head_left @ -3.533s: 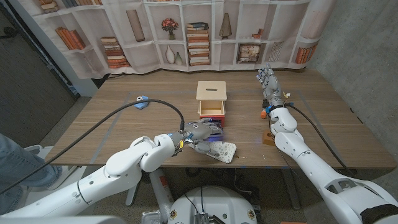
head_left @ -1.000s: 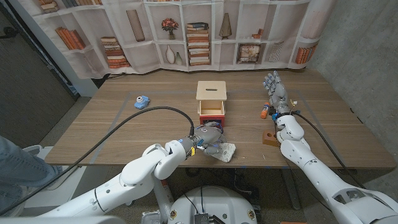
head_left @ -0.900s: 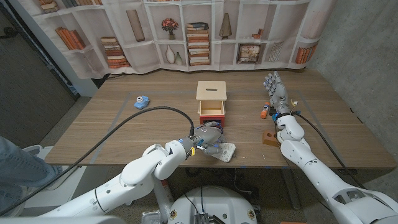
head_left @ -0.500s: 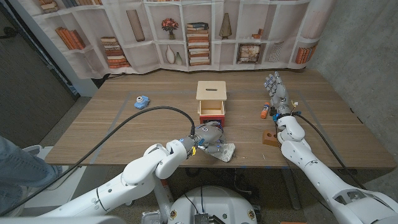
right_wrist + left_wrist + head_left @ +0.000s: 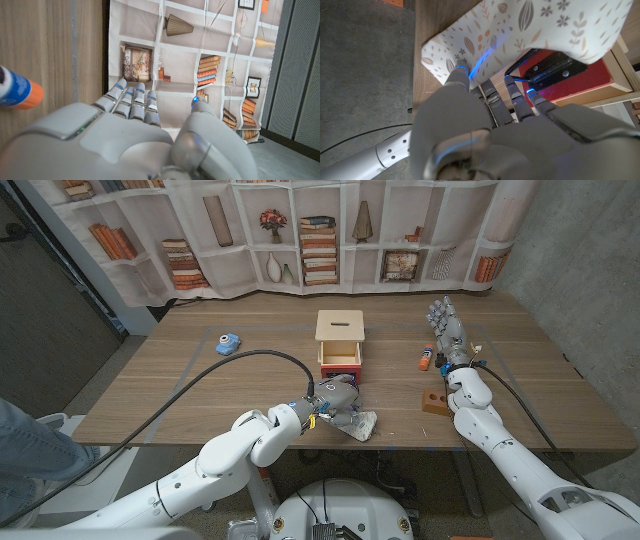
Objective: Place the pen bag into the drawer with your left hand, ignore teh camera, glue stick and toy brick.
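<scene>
The pen bag (image 5: 360,424), white with a leaf print, sits just in front of the open drawer (image 5: 340,364), close to the table's front edge. My left hand (image 5: 333,400) grips its near-left end, fingers curled on the fabric. In the left wrist view the pen bag (image 5: 530,35) spreads beyond my fingertips (image 5: 461,74), with the drawer's red front (image 5: 580,80) beside it. The drawer belongs to a small wooden box (image 5: 340,327) at mid table. My right hand (image 5: 443,323) stands upright at the right, fingers apart, holding nothing.
A glue stick (image 5: 426,362) lies beside my right wrist and appears as the glue stick (image 5: 17,90) in the right wrist view. A brown toy brick (image 5: 433,402) sits nearer the front right. A small blue camera (image 5: 229,342) lies far left. A printed bookshelf curtain (image 5: 320,230) backs the table.
Over 3.5 seconds my left hand has lowered slightly and closed on the pen bag. My right hand has shifted slightly right. Little has moved in the last second.
</scene>
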Controlling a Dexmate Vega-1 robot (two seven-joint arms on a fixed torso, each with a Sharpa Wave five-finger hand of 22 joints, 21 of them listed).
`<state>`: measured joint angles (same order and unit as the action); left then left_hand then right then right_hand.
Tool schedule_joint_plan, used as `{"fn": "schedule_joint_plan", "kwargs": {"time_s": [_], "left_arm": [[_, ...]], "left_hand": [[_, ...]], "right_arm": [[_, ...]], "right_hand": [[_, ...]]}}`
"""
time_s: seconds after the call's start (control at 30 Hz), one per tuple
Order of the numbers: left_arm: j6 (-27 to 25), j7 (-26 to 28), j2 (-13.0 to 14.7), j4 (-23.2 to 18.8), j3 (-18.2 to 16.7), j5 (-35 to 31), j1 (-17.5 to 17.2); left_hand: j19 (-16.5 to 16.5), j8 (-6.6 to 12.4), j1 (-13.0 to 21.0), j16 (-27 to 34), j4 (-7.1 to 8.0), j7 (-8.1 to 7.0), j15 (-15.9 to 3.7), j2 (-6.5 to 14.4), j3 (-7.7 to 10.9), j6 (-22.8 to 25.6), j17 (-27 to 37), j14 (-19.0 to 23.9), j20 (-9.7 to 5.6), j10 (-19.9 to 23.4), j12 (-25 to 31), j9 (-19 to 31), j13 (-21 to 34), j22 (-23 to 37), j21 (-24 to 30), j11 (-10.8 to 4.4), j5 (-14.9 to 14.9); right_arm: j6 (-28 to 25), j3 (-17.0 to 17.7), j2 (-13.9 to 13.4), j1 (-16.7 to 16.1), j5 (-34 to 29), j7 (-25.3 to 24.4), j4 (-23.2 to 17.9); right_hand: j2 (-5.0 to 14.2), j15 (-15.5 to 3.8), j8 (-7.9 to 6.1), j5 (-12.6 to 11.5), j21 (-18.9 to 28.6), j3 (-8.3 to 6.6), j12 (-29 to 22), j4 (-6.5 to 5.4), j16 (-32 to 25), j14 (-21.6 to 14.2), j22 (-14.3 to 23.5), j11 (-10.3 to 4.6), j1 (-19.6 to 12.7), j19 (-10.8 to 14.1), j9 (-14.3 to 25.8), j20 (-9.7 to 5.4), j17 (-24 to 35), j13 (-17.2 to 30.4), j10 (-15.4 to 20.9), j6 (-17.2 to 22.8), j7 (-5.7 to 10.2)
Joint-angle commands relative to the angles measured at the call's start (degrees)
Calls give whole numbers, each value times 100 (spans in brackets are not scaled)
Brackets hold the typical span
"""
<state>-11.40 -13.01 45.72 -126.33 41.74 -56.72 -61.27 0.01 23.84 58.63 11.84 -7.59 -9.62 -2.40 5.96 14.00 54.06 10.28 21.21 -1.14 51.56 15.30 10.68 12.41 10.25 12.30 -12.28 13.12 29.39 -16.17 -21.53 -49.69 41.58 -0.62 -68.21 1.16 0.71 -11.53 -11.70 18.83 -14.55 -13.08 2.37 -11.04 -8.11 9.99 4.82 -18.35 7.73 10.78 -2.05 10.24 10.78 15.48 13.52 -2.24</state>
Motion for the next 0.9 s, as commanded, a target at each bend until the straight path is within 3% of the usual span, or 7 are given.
{"fn": "schedule_joint_plan", "kwargs": {"time_s": [0.03,0.9], "left_arm": [[-31,1,-13,-38,-35,40,-1],[-17,-63,1,-154,-115,11,75]], "left_hand": [[32,2,62,-7,6,11,-872,-6,20,28,11,44,-3,63,-4,17,24,13,-12,4,-18],[60,-8,93,-35,26,28,-855,-6,44,31,12,92,-6,109,-100,16,46,14,-26,4,-91]], "right_arm": [[29,39,-15,-67,19,-49,-129],[39,31,-2,-46,-16,-86,-146]], "right_hand": [[57,18,16,-12,-17,-8,4,44,8,-54,34,-24,12,62,17,-23,30,23,66,45,3],[68,21,15,-14,-61,-6,3,59,12,-63,36,-15,16,89,16,-26,29,24,78,62,-12]]}}
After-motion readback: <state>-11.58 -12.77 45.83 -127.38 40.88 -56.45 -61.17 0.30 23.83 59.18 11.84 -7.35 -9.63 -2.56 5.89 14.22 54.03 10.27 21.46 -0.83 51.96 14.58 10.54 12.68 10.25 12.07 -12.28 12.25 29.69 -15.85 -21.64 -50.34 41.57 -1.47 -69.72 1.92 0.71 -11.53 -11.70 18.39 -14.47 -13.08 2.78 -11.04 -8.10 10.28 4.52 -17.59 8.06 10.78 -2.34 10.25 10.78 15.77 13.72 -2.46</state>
